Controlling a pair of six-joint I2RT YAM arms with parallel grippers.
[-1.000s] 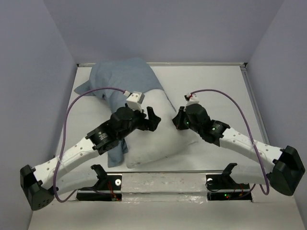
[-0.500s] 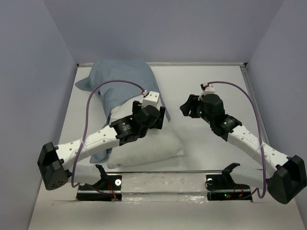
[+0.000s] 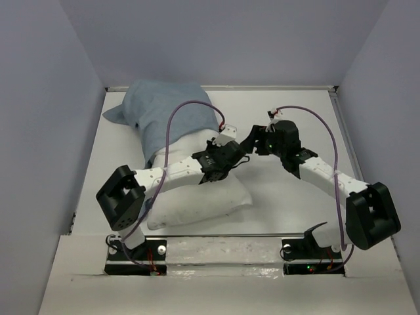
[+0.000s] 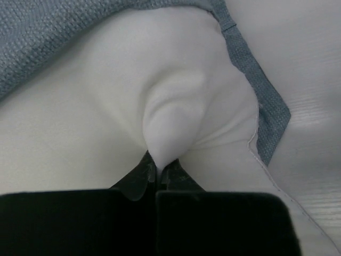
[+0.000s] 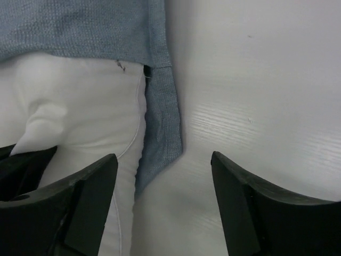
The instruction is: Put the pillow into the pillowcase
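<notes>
The white pillow (image 3: 203, 197) lies left of the table's middle, its far end inside the blue-grey pillowcase (image 3: 167, 111). My left gripper (image 3: 234, 155) is shut, pinching a fold of pillow (image 4: 112, 106) fabric near the pillowcase opening; the left wrist view shows the fold rising from the left gripper (image 4: 158, 169). The pillowcase (image 4: 53, 37) hem runs along the pillow's right side. My right gripper (image 3: 252, 146) hangs open right beside it. In the right wrist view the right gripper (image 5: 165, 168) straddles a hem flap of the pillowcase (image 5: 162, 133), beside the pillow (image 5: 80, 106), touching neither.
The white table (image 3: 289, 190) has a raised rim at the back and right (image 3: 341, 125). Purple-grey walls close in on both sides. Both arms' base mounts (image 3: 141, 252) sit at the near edge. Purple cables loop above each wrist.
The left arm came down to the pillow and its gripper shut on a fold of pillow fabric. The right gripper opened and moved up to the pillowcase hem.
</notes>
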